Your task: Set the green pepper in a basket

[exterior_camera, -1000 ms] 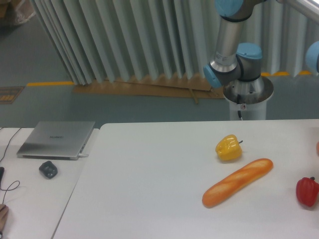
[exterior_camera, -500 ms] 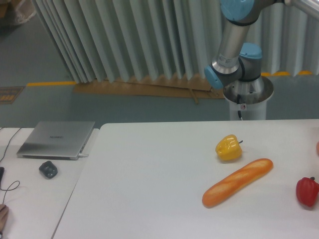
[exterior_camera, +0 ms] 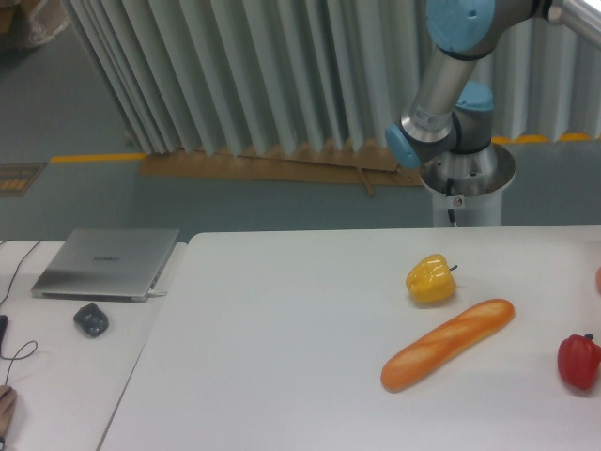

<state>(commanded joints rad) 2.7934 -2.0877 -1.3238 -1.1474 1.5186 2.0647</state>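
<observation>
The robot arm (exterior_camera: 449, 85) rises from its round base (exterior_camera: 467, 174) behind the far edge of the white table (exterior_camera: 282, 357), its grey tube leaning up and to the right towards a blue joint at the top of the picture; the gripper itself lies outside the view, so how its jaws stand and whether they hold anything cannot be told; the green pepper is nowhere to be seen in this view either, and no basket shows. On the table a yellow pepper (exterior_camera: 431, 279) sits towards the right, its short dark stem pointing right; just in front of it, close but apart, a long loaf of bread (exterior_camera: 447, 344) lies slanted, its right end farther back than its left; a red pepper (exterior_camera: 579, 361) stands at the right edge of the picture, well apart from the loaf. On a second, lower table to the left a closed silver laptop (exterior_camera: 106, 263) lies flat, with a small dark mouse (exterior_camera: 91, 320) just in front of it and thin cables (exterior_camera: 17, 352) trailing at the left edge; behind everything hangs a pale pleated curtain (exterior_camera: 263, 75).
</observation>
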